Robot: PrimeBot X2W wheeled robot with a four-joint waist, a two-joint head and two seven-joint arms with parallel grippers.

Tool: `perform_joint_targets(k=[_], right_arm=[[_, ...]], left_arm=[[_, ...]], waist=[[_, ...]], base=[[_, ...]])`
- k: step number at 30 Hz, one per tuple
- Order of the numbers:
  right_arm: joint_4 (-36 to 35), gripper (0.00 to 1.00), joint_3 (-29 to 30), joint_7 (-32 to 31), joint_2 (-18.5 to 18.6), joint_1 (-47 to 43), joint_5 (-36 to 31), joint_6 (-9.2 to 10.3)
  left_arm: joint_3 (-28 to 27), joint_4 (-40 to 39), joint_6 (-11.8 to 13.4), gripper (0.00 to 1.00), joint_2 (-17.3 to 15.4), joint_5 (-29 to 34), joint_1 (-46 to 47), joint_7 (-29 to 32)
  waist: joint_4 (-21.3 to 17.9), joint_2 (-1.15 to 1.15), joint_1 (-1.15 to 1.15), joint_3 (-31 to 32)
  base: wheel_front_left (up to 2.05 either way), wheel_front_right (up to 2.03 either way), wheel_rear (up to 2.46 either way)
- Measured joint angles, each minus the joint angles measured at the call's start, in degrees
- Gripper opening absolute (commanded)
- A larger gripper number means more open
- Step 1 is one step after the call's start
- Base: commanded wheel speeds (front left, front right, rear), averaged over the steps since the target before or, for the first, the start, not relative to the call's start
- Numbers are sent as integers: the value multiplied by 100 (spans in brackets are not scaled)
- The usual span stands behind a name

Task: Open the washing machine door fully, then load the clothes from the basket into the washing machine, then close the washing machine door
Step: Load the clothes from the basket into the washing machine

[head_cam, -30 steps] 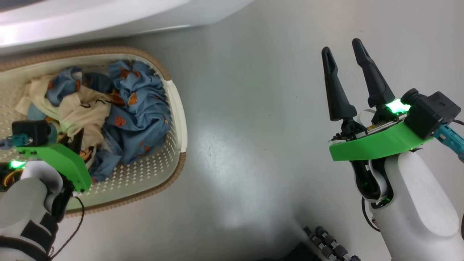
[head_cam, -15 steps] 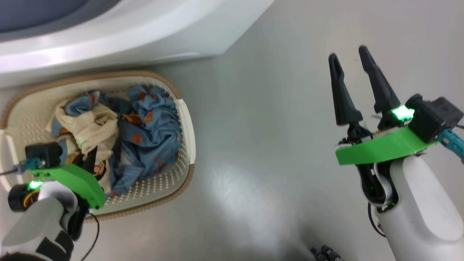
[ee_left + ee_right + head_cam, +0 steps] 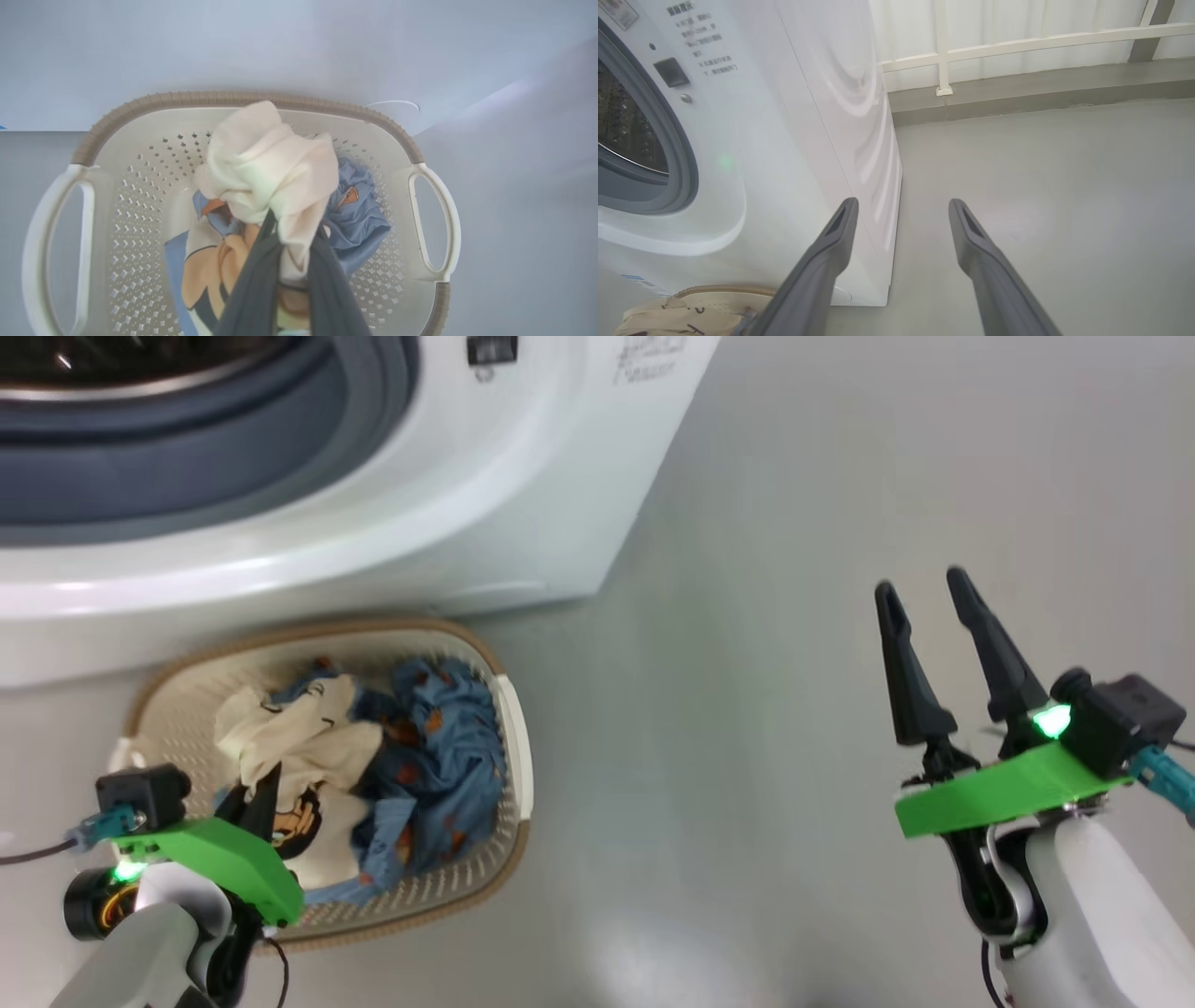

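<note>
Loading step, judging by the open drum mouth and the full basket (image 3: 243, 99). Left pincer (image 3: 294, 242) pressed shut on a bunch of the cream piece (image 3: 266, 163) of the clothes, held above the basket. Blue fabric (image 3: 448, 747) just beside and below the tips. Next, probably: lift higher, then carry forward into the washing machine (image 3: 420, 523) ahead, minding trailing cloth. Right pincer (image 3: 922, 586) spread wide, holding nothing, over bare floor.
</note>
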State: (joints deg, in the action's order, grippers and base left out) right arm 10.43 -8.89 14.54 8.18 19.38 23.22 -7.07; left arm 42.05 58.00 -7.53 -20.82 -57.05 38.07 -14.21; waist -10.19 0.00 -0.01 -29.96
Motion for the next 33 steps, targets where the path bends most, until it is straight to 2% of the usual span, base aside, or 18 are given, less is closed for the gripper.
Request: perform_joint_targets(k=[14, 33], right_arm=[[109, 100, 160, -1, 146, -714, 68, 0], [120, 100, 198, -1, 410, -1559, 112, 0]], left_arm=[[-1523, -1080, 1, 0, 93, 1371, -1182, 0], [-3365, -3418, 160, 0, 677, 3095, -3086, 0]], waist=[[134, 0, -1, 1063], [384, 0, 0, 2300]], base=[[0, 0, 0], [0, 0, 0]])
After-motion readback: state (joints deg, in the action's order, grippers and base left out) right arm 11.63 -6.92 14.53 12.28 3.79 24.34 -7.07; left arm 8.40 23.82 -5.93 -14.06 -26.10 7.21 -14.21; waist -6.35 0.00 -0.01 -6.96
